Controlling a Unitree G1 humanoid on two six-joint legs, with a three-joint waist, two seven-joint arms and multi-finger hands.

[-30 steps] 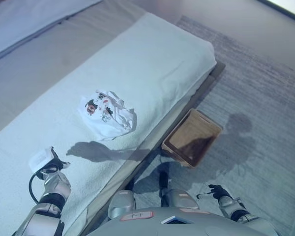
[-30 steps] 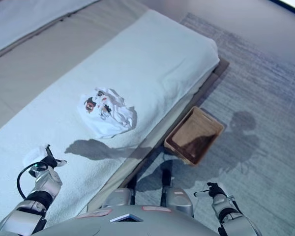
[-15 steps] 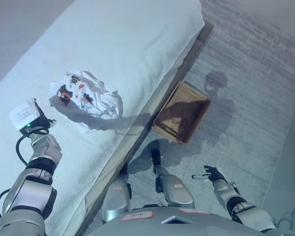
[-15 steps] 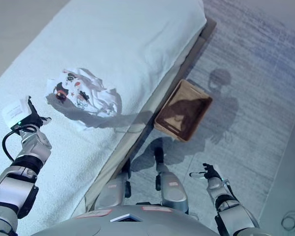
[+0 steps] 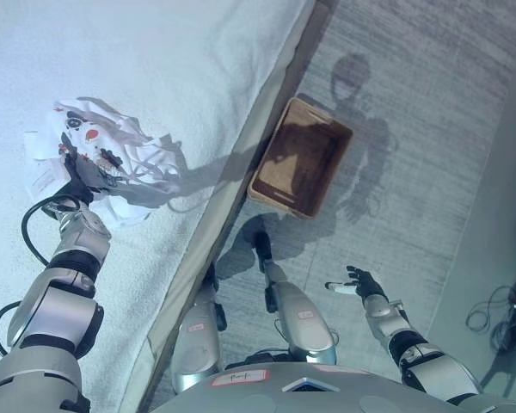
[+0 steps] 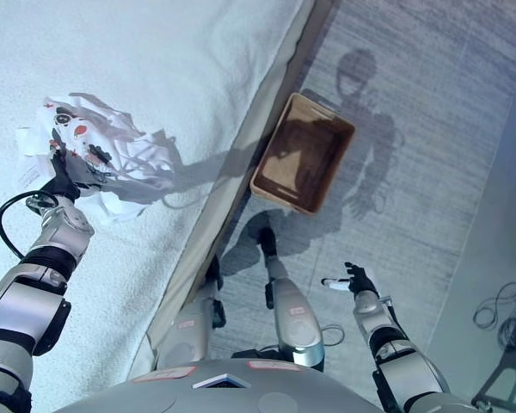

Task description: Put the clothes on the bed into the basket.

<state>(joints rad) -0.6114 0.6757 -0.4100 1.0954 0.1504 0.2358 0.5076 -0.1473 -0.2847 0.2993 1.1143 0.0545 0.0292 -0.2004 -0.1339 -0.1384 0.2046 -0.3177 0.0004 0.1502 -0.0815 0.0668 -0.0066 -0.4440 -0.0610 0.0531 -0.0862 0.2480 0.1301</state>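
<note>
Clothes are found on the bed, touching the left hand; its grip cannot be told. Right hand is held open, below the basket.

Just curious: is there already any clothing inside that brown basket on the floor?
No, the basket looks empty; the white garment lies on the bed.

crumpled printed cloth garment, woven basket, matt carpet
</note>
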